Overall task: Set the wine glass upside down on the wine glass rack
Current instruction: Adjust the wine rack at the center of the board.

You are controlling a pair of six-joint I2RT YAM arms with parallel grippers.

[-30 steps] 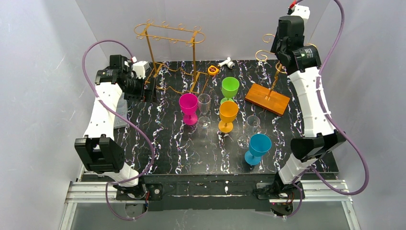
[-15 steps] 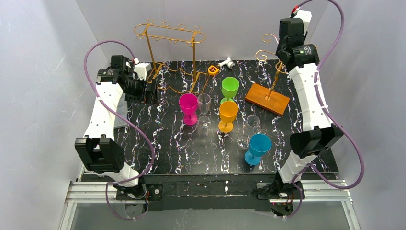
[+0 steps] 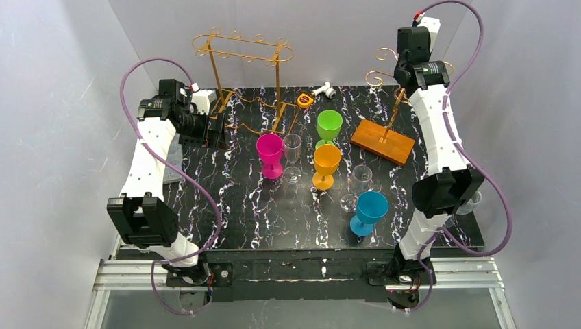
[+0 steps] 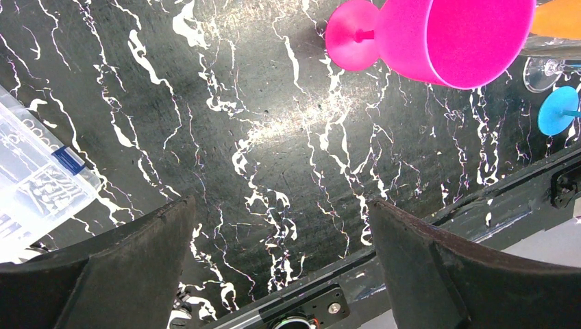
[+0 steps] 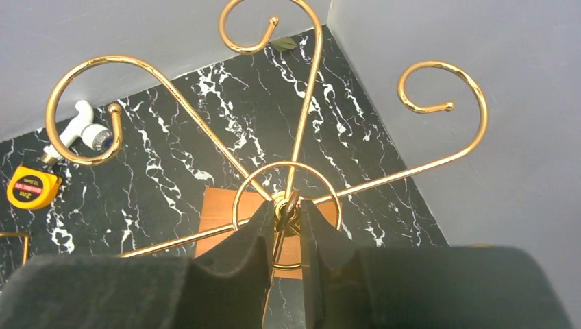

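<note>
the black marbled table point(image 3: 274, 219) carries everything. the right arm point(image 3: 438, 137) is the only thing that has changed over the last second: it has straightened, its elbow has drawn in toward the table's right edge, and its wrist has dropped a little lower at the far right. the left arm point(image 3: 147, 157) has not shifted.

the tall rack point(image 3: 243, 51) stands at the far left with nothing hung on it. the small rack point(image 3: 384, 140), gold curls on a wooden base, stands at the far right, also bare.

all the glasses stand upright on the table between the racks, as before: pink glass point(image 3: 270, 147), clear glass point(image 3: 292, 145) just right of it, green glass point(image 3: 329, 124), orange glass point(image 3: 327, 159), a short clear glass point(image 3: 361, 176) and the blue glass point(image 3: 372, 205) nearest.

the left gripper point(image 4: 279, 203) hangs over bare table with its fingers spread wide, holding nothing. the right gripper point(image 5: 286, 209) looks down at a slant on the small rack's hub, fingers drawn almost together with a thin slit. i cannot tell whether they pinch the stem's top or only hang above it.

with no glass lifted, the descent looks like the arm positioning, not placing. picking, turning over and hanging a glass all seem left to do.
</note>
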